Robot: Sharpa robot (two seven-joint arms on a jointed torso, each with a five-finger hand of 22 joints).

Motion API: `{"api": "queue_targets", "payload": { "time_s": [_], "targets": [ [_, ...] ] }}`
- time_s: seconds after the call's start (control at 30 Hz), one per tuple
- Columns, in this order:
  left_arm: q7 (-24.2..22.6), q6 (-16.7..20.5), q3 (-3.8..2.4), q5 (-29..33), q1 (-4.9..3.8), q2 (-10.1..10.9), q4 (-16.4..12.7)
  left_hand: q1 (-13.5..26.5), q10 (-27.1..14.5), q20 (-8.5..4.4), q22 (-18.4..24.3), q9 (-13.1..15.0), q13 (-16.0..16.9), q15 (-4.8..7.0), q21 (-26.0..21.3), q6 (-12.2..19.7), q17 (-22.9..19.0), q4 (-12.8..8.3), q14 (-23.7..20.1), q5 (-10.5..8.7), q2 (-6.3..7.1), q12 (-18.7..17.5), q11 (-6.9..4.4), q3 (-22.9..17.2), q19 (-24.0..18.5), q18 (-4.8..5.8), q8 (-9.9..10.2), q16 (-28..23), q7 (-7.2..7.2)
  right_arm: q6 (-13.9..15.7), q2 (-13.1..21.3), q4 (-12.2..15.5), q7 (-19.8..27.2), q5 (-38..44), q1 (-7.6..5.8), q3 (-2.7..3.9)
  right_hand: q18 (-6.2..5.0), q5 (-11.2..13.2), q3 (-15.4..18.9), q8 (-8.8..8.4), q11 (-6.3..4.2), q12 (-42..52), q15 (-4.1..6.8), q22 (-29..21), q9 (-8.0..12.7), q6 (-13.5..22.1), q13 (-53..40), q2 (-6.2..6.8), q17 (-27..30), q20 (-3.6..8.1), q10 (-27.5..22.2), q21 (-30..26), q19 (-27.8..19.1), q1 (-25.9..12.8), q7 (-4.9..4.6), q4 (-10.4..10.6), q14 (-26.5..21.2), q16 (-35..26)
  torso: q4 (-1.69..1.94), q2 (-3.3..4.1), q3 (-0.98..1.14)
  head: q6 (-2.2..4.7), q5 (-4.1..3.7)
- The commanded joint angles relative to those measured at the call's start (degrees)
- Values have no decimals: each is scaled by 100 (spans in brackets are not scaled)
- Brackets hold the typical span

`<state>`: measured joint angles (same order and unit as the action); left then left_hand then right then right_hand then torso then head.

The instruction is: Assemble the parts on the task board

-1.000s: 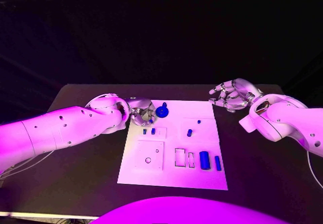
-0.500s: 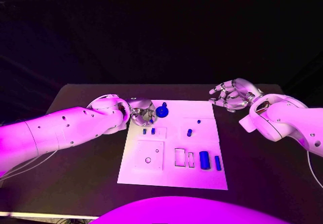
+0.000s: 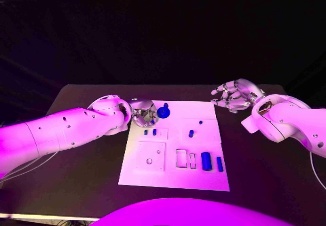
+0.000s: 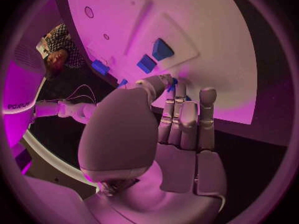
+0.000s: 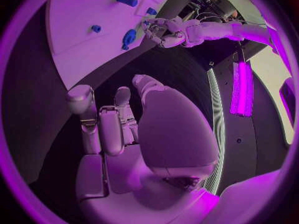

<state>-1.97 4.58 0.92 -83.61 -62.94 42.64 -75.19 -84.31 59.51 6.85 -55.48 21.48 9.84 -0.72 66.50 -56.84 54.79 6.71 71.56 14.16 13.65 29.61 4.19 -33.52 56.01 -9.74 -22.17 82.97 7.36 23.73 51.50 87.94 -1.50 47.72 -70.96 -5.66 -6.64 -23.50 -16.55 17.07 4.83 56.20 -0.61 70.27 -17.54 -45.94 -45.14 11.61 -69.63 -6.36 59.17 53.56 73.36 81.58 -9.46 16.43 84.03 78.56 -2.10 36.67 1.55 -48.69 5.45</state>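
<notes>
Barely anything's moved since half a second ago. Our left hand [image 3: 143, 114] still pinches a small blue part [image 3: 164, 112] at the task board [image 3: 176, 176] corner; our right hand [image 3: 233, 95] stays curled, holding nothing.

You see strong magenta light glaring off the task board [image 3: 175, 146] against a dim, black surround, while both wrist views bend heavily at their rims.

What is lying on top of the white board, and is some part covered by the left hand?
Small blue parts lie on the task board. The left hand covers its far left corner; anything beneath is hidden.
</notes>
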Motion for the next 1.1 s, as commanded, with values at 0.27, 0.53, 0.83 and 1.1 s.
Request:
{"api": "queue_targets", "payload": {
  "time_s": [0.27, 0.53, 0.83, 1.1],
  "targets": [
    [-27, -19, 21, 75, 35, 30, 18, 56, 112, 7, 4, -54, -16, -23, -39, 183, -26, -61, 18, -33, 68, -199, 14, -14, 20, 69, 276, 41, 66, -48, 2, 0, 43, 14, 6, 1, -67, -36, -23, 33, -26, -40, 41, -6, 2, -25, 6, 36, 6, 14, -8, -18, -30, -1, -20, 3, 40, -11, -1, -1, 2, 8, 9],
    [-55, 47, 21, 124, 36, 35, 19, 85, 129, 21, 29, -90, -19, -40, -74, 328, -63, -67, -2, -34, 104, -311, 33, -30, -3, 63, 452, 39, 101, -50, 3, -3, 43, 14, 8, 1, -67, -36, -23, 33, -26, -40, 41, -6, 2, -25, 6, 36, 6, 14, -8, -18, -30, -1, -20, 3, 40, -11, -2, -2, 1, 3, 12],
    [-60, 107, 21, 158, 37, 39, 17, 112, 154, 29, 47, -112, -13, -46, -98, 414, -99, -61, -22, -33, 127, -360, 37, -29, -19, 58, 550, 36, 117, -51, 6, -8, 43, 14, 12, 1, -67, -36, -23, 33, -26, -40, 41, -6, 2, -25, 6, 36, 6, 14, -8, -18, -30, -1, -20, 3, 40, -11, -5, -3, 3, 2, 15],
    [-11, 76, 21, 164, 38, 49, 26, 119, 196, 30, 79, -150, 0, -42, -141, 565, -178, -73, -60, -32, 153, -430, 31, -38, -39, 49, 705, 15, 123, -73, 6, -13, 10, 16, 17, 1, -77, -39, -59, 46, -28, -100, 44, -44, 6, -10, 100, 62, 45, 19, -44, -95, -44, -21, -19, 0, 34, -48, -5, -3, 4, -1, 14]
  ]
}}
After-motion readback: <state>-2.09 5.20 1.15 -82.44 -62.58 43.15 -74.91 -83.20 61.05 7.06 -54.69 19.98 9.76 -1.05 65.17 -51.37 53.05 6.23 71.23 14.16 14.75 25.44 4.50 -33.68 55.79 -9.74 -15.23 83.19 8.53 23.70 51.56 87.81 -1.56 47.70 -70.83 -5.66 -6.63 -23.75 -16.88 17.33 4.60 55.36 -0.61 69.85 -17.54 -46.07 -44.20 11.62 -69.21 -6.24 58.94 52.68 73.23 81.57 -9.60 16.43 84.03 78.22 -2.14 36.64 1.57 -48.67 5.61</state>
